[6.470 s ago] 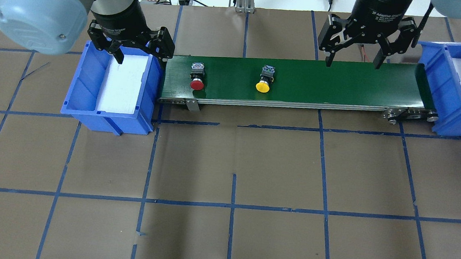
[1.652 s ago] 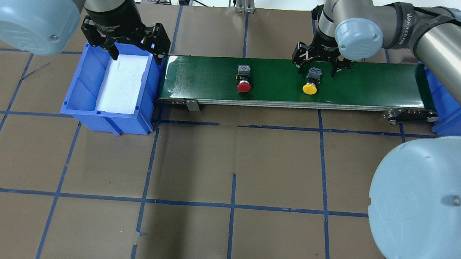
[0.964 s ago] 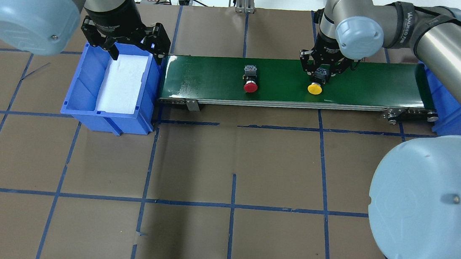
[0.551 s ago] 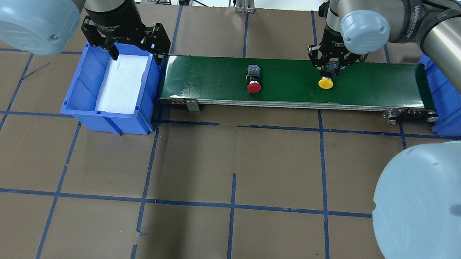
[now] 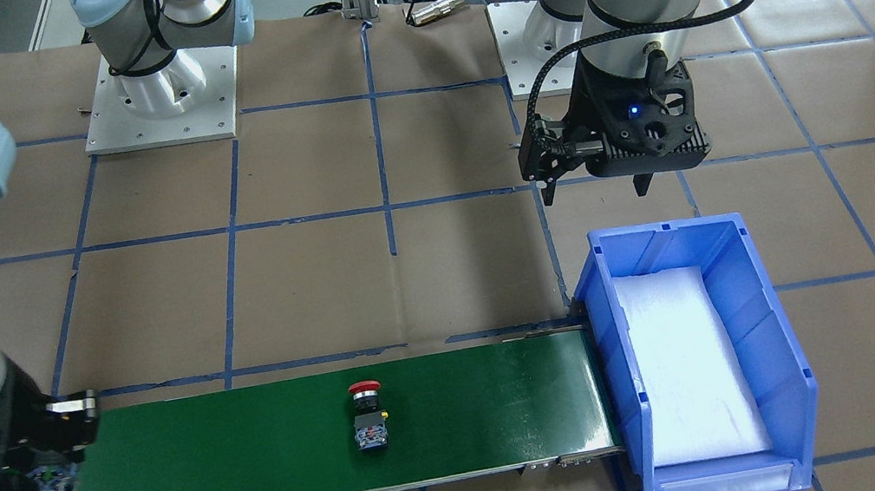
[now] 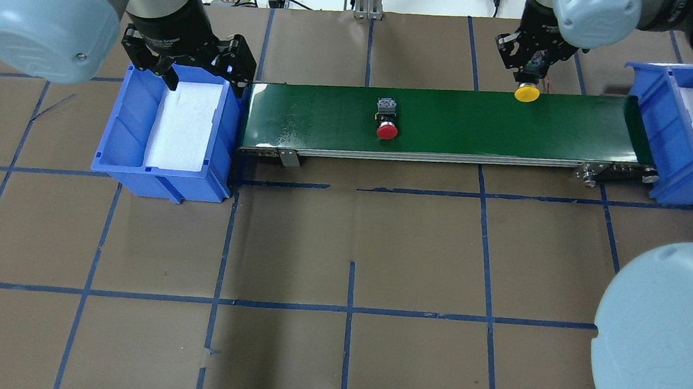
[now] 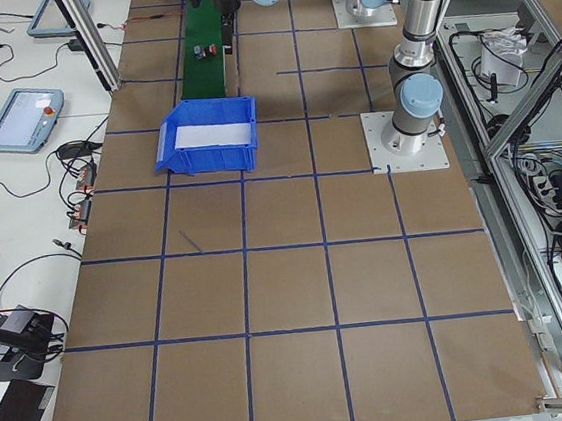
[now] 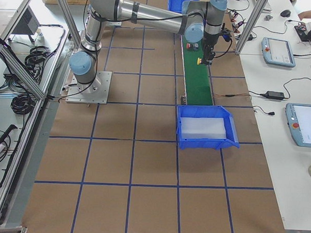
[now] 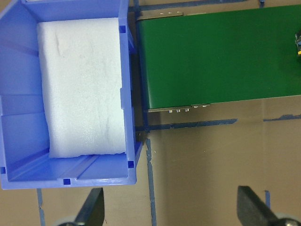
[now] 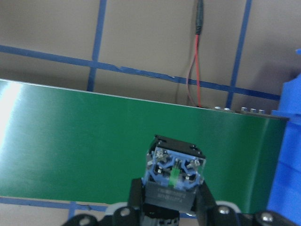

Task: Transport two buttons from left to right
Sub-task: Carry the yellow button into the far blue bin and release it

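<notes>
A: Step in hand?

B: Carrying the first of the two buttons, by the look of it. Right gripper point(image 6: 528, 72) clamped on the grey block base of the yellow button point(image 6: 527, 92), cap toward the robot, held above the far edge of the green belt point(image 6: 468, 120), short of the right blue bin point(image 6: 681, 182).

A: And the red button point(image 6: 386, 122)?

B: Lying on its side about mid-belt, cap toward the near edge, well apart from both grippers.

A: Left gripper point(image 6: 204, 82)?

B: Spread wide, holding nothing, hovering beside the left blue bin point(image 6: 131, 116) and its white foam.

A: Next move?

B: Probably across to the right bin, down over the foam there, then release. After that, back for the red one: low approach, fingers either side of the base, not the round cap.
</notes>
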Available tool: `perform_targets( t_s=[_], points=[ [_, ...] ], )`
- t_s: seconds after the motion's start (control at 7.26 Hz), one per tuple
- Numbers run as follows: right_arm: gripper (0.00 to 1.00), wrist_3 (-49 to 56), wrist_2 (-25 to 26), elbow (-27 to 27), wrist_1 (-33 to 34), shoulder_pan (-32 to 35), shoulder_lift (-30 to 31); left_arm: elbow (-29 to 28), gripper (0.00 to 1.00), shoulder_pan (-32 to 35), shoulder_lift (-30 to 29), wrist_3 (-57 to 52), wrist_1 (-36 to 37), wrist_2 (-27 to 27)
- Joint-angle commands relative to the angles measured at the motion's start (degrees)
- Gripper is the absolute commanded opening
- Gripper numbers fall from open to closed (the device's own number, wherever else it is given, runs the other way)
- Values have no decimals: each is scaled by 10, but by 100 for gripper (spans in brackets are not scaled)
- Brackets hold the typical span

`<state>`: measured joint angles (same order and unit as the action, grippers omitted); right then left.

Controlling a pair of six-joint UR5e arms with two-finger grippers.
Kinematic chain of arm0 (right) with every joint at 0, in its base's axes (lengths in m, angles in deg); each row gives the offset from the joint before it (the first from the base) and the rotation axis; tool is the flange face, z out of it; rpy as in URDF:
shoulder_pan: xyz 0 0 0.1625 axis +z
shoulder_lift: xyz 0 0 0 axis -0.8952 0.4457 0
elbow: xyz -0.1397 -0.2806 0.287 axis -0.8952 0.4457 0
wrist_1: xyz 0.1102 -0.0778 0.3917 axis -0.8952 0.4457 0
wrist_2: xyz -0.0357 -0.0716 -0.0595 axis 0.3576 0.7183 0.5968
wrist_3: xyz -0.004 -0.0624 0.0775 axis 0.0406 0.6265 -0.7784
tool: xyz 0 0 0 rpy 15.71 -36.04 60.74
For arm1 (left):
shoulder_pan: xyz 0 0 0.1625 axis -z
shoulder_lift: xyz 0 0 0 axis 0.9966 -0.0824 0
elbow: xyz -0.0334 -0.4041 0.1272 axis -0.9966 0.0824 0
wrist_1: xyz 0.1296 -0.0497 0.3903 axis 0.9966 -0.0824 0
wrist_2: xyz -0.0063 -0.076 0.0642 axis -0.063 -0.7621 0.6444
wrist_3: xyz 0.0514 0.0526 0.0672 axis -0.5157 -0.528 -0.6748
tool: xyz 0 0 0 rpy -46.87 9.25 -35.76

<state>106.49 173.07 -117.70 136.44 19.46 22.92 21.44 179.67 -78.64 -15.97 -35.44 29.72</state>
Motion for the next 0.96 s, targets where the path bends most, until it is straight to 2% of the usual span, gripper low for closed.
perform_targets(
  t_s=[0.0, 0.41, 0.83],
  points=[
    [14, 146, -1, 3, -10, -73, 23, 0, 100, -1, 0, 0, 0, 0],
    [15, 296, -9, 29, -3, -171, 10, 0, 100, -1, 0, 0, 0, 0],
    [16, 308, -4, 36, 19, -196, -44, 0, 100, -1, 0, 0, 0, 0]
  ],
)
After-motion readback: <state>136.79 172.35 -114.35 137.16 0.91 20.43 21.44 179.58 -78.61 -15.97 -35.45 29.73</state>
